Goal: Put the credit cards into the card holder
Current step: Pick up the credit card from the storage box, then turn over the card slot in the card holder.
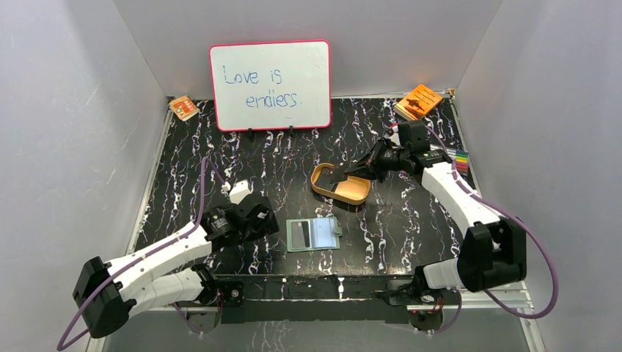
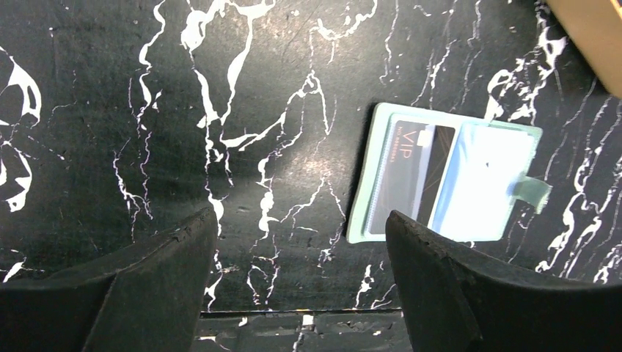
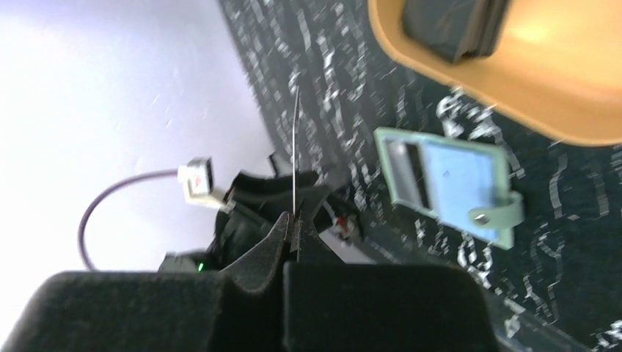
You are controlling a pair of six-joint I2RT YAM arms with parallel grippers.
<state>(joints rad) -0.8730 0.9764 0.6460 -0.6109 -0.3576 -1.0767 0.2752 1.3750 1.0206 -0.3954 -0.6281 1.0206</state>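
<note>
Here, the card holder (image 1: pixel 314 235) lies open and flat on the black marbled desk (image 1: pixel 293 169), near the front edge and between the two arms. A dark credit card marked VIP (image 2: pixel 414 176) sits in its left pocket, beside a pale bluish sleeve (image 2: pixel 484 183), and the snap tab (image 2: pixel 534 192) sticks out on the far side. The left pincer (image 2: pixel 301 220) hangs over bare desk just beside the holder, its fingers spread wide with nothing between them. The right pincer (image 3: pixel 293 224) is farther back, over the tan oval tray (image 1: pixel 357 194), pinched narrow on a second card (image 3: pixel 294 147) that shows edge-on as a thin line rising from the fingertips. A dark stack (image 3: pixel 455 26) lies in the tray; I cannot tell whether it is more cards. A whiteboard (image 1: pixel 270 84) stands at the back.
</note>
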